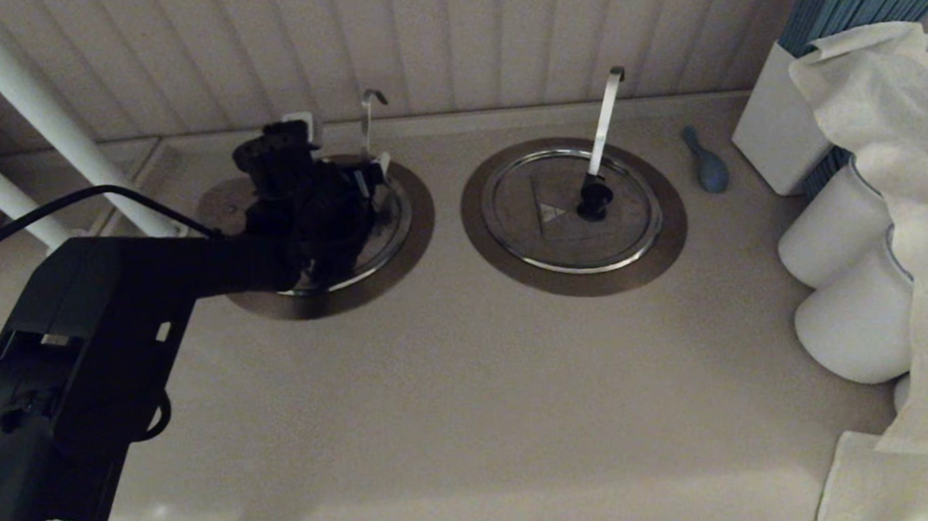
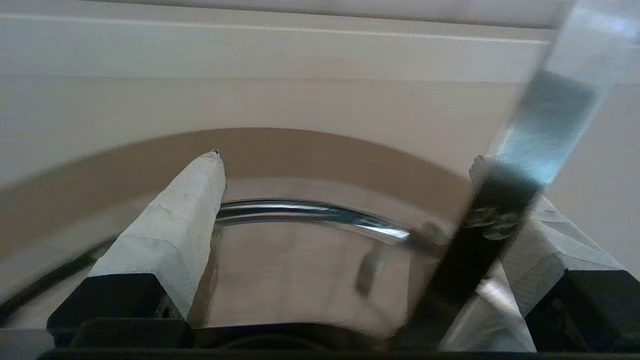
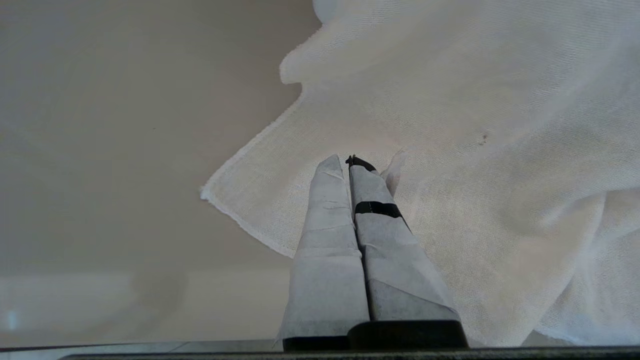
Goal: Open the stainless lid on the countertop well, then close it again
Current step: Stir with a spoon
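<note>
Head view. The left tool (image 1: 340,212) hangs low over the stainless lid (image 1: 386,237), which lies seated in the countertop well (image 1: 416,207) on the table (image 1: 456,390); only the lid's near and right arcs show past the black wrist. The tool appears to have its fingers over the disc's far rim, beyond where the knob sits, though the knob itself is hidden. Just beyond the tool, the lid's own thin hooked handle (image 1: 367,121) rises into view and stands close to the fingers, the part to be gripped. Well to the tool's right lie the twin lid (image 1: 570,210) with its black knob (image 1: 594,198) and wider white handle (image 1: 607,119), then a blue spoon (image 1: 708,167), a white box of blue straws (image 1: 859,3), stacked white cups (image 1: 841,229) and a draped cloth (image 1: 900,145).

Left wrist view. The taped fingers (image 2: 170,235) stand wide apart, straddling the lid's bright raised rim (image 2: 310,212) with the bronze flange (image 2: 300,150) curving beyond. A blurred dark-and-pale strip (image 2: 505,200), probably the lid's handle, crosses in front of the other finger; whether they touch cannot be told. Nothing is gripped yet.

Right wrist view. The right tool (image 3: 350,165) is parked with its fingers pressed together and empty, over the white cloth (image 3: 500,150) far from the well.
</note>
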{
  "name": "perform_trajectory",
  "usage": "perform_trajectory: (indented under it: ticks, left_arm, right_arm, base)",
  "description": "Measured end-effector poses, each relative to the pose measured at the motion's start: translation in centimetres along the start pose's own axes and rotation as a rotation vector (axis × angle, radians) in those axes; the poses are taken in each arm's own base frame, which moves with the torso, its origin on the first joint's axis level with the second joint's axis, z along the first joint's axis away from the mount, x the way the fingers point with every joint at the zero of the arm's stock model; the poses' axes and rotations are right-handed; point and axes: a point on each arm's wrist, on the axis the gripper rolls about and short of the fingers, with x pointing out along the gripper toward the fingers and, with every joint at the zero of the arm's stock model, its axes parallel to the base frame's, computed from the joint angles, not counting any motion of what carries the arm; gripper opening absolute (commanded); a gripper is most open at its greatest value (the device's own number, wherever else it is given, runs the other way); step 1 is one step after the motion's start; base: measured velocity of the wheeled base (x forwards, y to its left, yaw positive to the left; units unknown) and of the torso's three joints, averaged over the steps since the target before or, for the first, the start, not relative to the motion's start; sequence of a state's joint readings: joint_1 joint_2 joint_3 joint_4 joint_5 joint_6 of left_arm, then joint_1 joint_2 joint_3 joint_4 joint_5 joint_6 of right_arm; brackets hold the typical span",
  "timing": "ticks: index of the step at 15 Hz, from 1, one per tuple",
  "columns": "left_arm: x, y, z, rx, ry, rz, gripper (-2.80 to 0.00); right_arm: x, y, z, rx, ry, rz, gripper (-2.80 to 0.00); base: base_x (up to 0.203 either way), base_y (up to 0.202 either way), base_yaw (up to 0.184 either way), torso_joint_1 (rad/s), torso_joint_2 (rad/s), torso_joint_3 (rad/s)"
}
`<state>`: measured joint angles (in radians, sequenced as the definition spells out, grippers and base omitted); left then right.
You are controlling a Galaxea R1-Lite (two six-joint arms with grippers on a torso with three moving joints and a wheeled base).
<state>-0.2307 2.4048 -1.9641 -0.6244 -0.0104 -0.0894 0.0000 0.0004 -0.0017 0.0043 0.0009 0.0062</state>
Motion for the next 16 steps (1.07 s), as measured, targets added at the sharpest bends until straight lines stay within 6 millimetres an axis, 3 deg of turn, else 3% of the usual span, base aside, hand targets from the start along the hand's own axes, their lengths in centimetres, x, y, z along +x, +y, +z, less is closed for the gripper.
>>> perform_trajectory:
  ticks: [8, 16]
  left_arm:
    - [0.0, -0.5, 0.2, -0.013, -0.028, -0.011, -2.8]
    - [-2.5, -0.9, 5.2, -0.059, -0.073, 0.006, -2.8]
  right_arm:
    - [0.0, 0.0, 0.0, 0.0, 0.0, 0.001, -2.8]
    - [0.0, 0.0, 0.0, 0.0, 0.0, 0.001, -2.8]
  base:
    - [0.0, 0.0, 0.0, 0.0, 0.0, 0.0]
    - [0.0, 0.0, 0.0, 0.0, 0.0, 0.0]
